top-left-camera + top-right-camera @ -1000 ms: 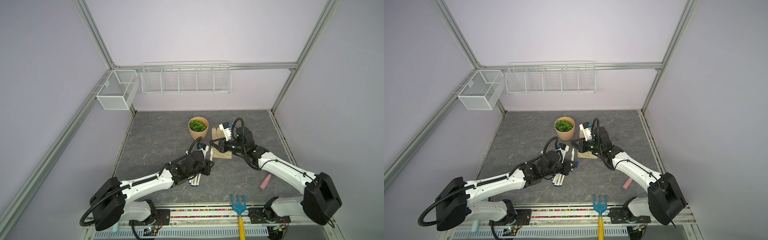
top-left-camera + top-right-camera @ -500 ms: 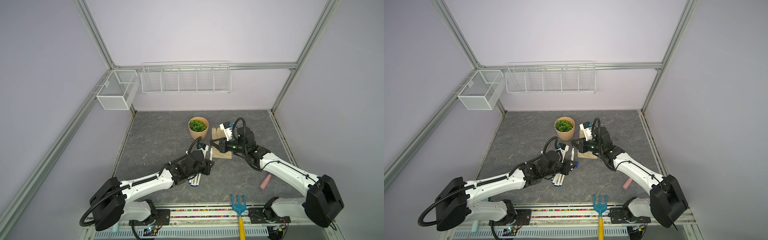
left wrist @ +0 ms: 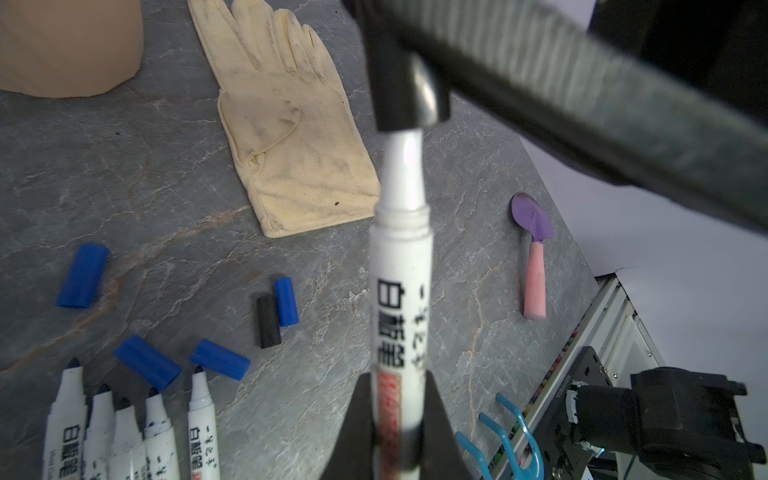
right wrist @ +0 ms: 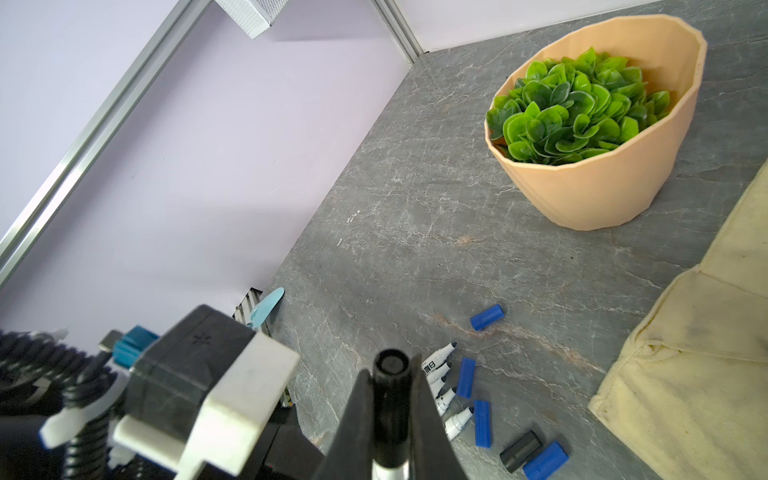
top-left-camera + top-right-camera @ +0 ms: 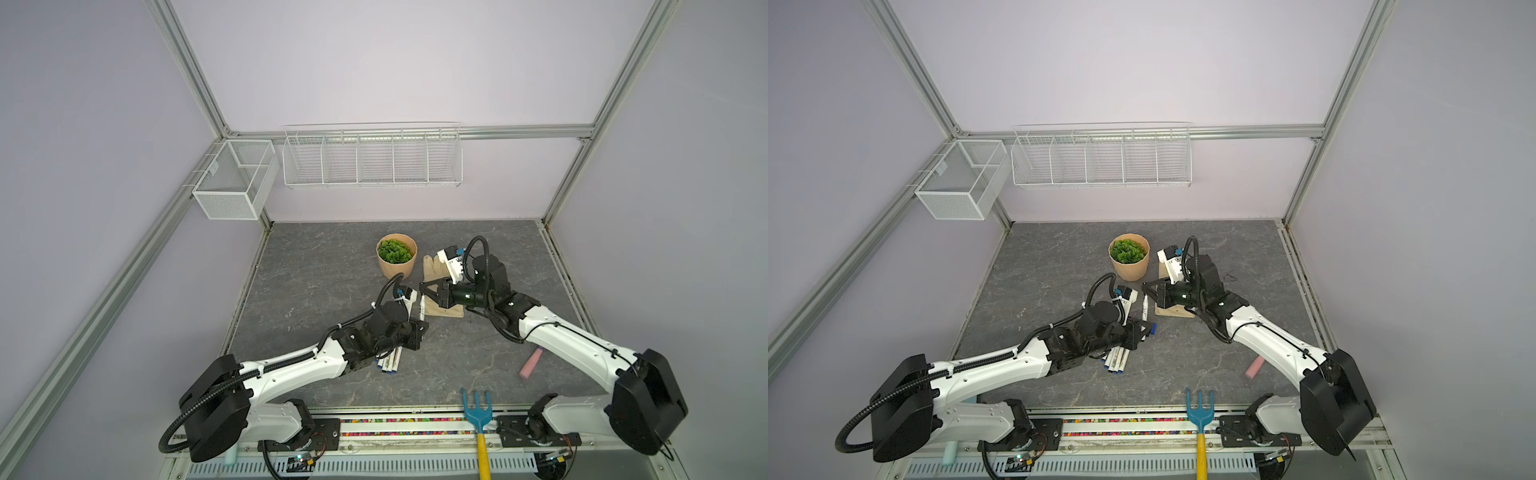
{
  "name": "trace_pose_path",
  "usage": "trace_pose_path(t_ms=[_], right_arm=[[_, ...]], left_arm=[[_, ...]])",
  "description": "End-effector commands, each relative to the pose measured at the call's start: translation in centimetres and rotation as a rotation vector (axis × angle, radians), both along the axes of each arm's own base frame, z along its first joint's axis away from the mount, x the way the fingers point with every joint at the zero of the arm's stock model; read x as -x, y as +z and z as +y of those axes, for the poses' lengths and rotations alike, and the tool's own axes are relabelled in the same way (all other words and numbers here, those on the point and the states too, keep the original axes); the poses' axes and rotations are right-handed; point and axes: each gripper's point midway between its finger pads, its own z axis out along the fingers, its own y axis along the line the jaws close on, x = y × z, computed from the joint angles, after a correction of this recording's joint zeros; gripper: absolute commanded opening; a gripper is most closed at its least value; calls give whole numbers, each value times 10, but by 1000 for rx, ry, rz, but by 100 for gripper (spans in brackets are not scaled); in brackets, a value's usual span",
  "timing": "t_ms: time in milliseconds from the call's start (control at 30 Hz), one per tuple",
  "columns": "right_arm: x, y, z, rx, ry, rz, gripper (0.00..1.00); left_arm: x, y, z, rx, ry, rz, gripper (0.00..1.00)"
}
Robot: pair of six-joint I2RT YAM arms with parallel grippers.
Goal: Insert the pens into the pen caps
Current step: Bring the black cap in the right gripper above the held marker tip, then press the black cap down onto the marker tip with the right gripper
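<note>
Working over a grey stone-patterned table [image 5: 316, 291], with the plant pot [image 5: 395, 272] as marker for every place below.

Reaching in with both arms, wrists almost meeting just in front of the pot. Gripping the held pen [image 3: 401, 270] low on its printed barrel with the left gripper [image 3: 400, 399], jaws tight on it. Pinching the black cap [image 3: 390, 95] with the right gripper [image 4: 392, 374], jaws tight on that.

Beside the pot, toward the right arm: a cream glove [image 3: 291, 124], lying flat. Farther out in front of the pot, under the left wrist: the spare pens [image 3: 124, 436], uncapped, side by side. Between those and the pot: loose caps [image 3: 147, 362], mostly blue, one black, all lying down.

Held pen raised off the table just in front of the pot, tip end nearer the pot. Black cap on the tip but, by the look of it, not home: narrow white neck bare between cap rim and barrel shoulder.

Biggest risk: pushing off-axis, cocking the cap on the neck and jamming it. Next: sliding the smooth barrel back through the left jaws under the push, leaving the cap unseated. Smaller: letting go early and dropping the cap among the loose ones. Smallest: clipping the left wrist camera, close beside the right arm's fingers.
</note>
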Motion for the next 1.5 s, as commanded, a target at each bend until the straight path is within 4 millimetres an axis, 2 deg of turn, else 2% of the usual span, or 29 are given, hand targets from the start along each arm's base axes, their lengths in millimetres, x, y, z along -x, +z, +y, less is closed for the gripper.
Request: trace_pose_path(t_ms=[0, 33, 67, 200, 400, 433, 500, 767, 1033, 1300, 1400, 1467], right_arm=[[13, 0, 6, 6, 55, -6, 7], [16, 0, 6, 10, 62, -4, 7], [21, -12, 4, 26, 67, 19, 7], [29, -14, -1, 30, 74, 29, 7], [45, -2, -8, 50, 147, 15, 7], [48, 10, -7, 45, 179, 12, 7], [58, 14, -7, 55, 236, 48, 7], [105, 23, -8, 2, 426, 210, 7], [127, 24, -11, -26, 499, 295, 7], [127, 12, -11, -9, 494, 342, 7], [128, -4, -11, 62, 486, 359, 7], [128, -21, -13, 140, 466, 377, 7]], left_arm=[[-4, 20, -4, 42, 1, -47, 0], [-5, 22, -5, 43, 1, -53, 0], [-6, 24, -5, 46, 4, -57, 0], [-10, 37, -3, 78, 29, -92, 0], [-22, 71, 7, 173, 111, -179, 0], [-25, 75, 10, 183, 128, -193, 0], [-29, 81, 15, 187, 155, -215, 0], [-33, 83, 24, 128, 168, -266, 0], [-31, 81, 21, 77, 125, -284, 0], [-30, 81, 13, 93, 101, -274, 0], [-31, 85, 12, 100, 100, -283, 0], [-32, 89, 11, 104, 104, -293, 0]])
